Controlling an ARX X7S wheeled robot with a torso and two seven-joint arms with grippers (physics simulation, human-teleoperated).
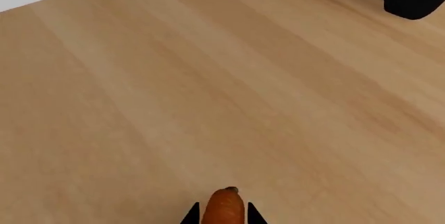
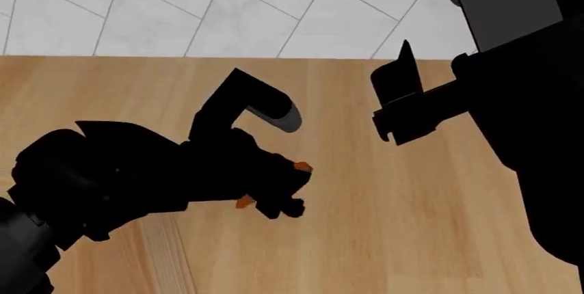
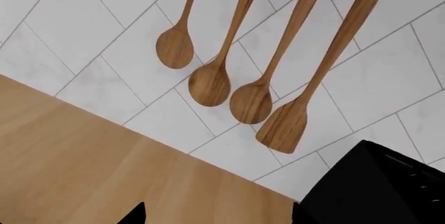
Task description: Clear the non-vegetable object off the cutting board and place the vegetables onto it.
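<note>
Gripping the carrot (image 1: 224, 207), the left gripper (image 1: 224, 214) has its two dark fingertips pressed against the orange body, one on each side, so the claw is narrow and closed on the vegetable. In the left wrist view the carrot's long axis runs straight out along the line of the fingers, with its rounded end, capped by a small dark spot, pointing forward past the fingertips; the rest of it is cut off by the frame edge. Bare wooden countertop (image 1: 208, 88) lies beyond that end.

In the head view the left gripper (image 2: 273, 188) sits left of centre above the countertop (image 2: 392, 239), and only two small bits of orange show through the black links: one (image 2: 301, 166) at the far right side of the claw and one at its near side. That suggests the carrot lies slanted from near-left to far-right, though most of it is hidden.

The right gripper (image 2: 401, 102) hangs further back and to the right, near the tiled wall (image 2: 182, 14). In the right wrist view only two dark fingertips (image 3: 135, 214) appear, set well apart with nothing between them, so it stands wide. Four wooden utensils (image 3: 208, 78) hang on the wall there, three spoons and a spatula
</note>
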